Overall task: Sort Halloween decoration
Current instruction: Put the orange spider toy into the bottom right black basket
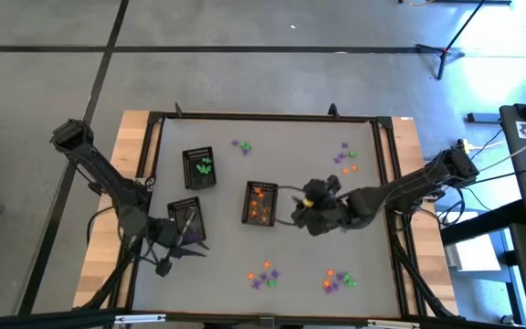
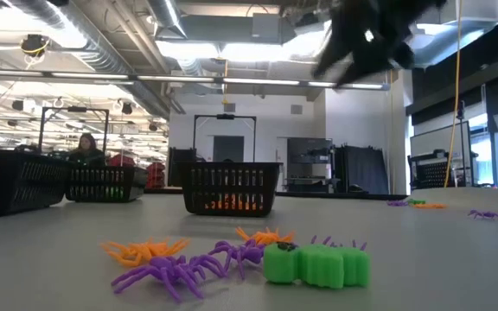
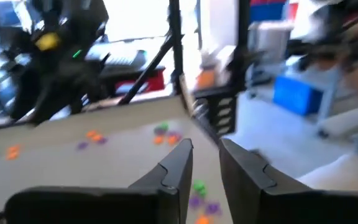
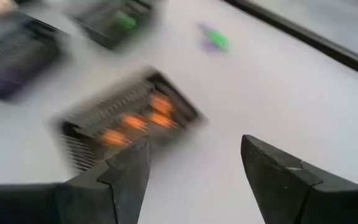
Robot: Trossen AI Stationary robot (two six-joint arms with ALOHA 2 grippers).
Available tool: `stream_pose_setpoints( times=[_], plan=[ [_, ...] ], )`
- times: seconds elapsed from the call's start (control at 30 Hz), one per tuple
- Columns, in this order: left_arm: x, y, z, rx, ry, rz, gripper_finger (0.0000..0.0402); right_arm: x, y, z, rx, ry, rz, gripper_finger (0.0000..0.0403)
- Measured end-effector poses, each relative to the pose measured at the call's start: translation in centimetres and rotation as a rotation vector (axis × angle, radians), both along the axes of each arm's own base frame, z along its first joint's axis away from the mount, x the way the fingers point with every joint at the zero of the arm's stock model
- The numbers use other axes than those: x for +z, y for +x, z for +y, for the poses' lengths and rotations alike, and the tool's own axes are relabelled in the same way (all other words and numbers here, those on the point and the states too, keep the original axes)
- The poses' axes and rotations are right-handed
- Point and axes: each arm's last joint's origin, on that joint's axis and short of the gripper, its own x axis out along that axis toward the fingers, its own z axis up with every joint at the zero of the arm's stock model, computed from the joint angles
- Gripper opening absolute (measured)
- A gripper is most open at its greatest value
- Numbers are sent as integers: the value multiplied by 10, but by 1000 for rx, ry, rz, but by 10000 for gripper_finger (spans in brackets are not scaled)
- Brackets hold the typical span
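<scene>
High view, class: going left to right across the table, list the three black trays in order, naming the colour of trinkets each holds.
Purple tray → green tray → orange tray. The first two overlap slightly left to right; the purple one starts farther left.

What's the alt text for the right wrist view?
The open right gripper hovers over the grey table, empty, facing a black tray of orange trinkets. Two more trays and a green trinket lie beyond.

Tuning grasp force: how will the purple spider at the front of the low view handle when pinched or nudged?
The purple spider has thin splayed legs, so it is probably light and slides when nudged. The legs look bendy; fingers closing on them may flex them rather than hold, so the body seems the safer target. It touches the orange spider and lies close to the green piece, so they may drag along.
</scene>
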Motion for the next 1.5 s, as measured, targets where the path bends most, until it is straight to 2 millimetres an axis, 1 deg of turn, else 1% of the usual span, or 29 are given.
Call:
stream_pose_setpoints(
  times=[0.13,0.27,0.33,0.4,0.53,0.67,0.73,0.87,1.0,1.07,1.17,1.3,1.5],
  plan=[
    [-11,1,14,5,-57,-61,65,-10,-23,-18,-180,1,186,246],
    [-12,4,20,35,-57,-62,67,-13,-42,-32,-331,10,332,246],
    [-12,6,21,46,-57,-62,67,-15,-46,-38,-362,18,380,246],
    [-12,6,22,50,-56,-62,67,-22,-49,-44,-375,41,425,246],
    [-13,6,22,50,-47,-60,67,-47,-54,-58,-354,121,508,246],
    [-13,6,22,51,-27,-66,68,-71,-63,-73,-304,227,476,246],
    [-13,7,23,68,6,-75,68,-77,-70,-80,-295,249,421,246],
    [-13,7,25,142,66,-90,68,-76,-85,-97,-310,284,347,246],
    [-13,8,29,253,152,-97,68,-73,-98,-114,-362,288,348,246],
    [-13,9,32,298,196,-99,68,-75,-103,-124,-404,286,364,246],
    [-13,12,36,323,256,-105,68,-84,-111,-137,-474,302,383,246],
    [-12,16,42,356,303,-110,68,-97,-118,-150,-529,374,356,246],
    [-3,18,49,421,339,-181,68,-101,-117,-161,-575,379,259,246]
  ],
)
